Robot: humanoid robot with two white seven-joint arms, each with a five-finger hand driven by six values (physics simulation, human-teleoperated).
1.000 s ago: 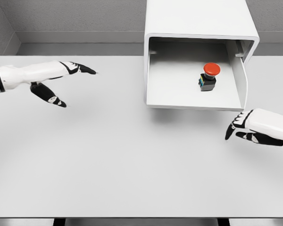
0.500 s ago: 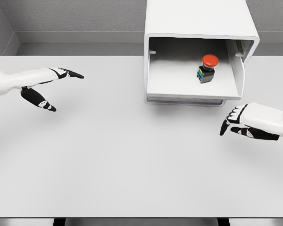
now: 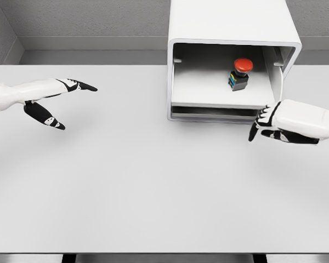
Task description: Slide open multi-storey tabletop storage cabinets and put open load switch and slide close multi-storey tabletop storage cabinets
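I'm seeing the switch (image 3: 240, 73) sitting upright on the drawer (image 3: 219, 90) inside the cabinet (image 3: 230, 24), my right hand (image 3: 279, 123) curling empty fingers against the drawer's front right corner, my left hand (image 3: 46, 98) hovering spread, holding nothing, over the table (image 3: 142, 186) far left

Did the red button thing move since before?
Yes. The red button switch slid back, deeper into the white cabinet, riding on its drawer as the right hand came up against the drawer's front edge.
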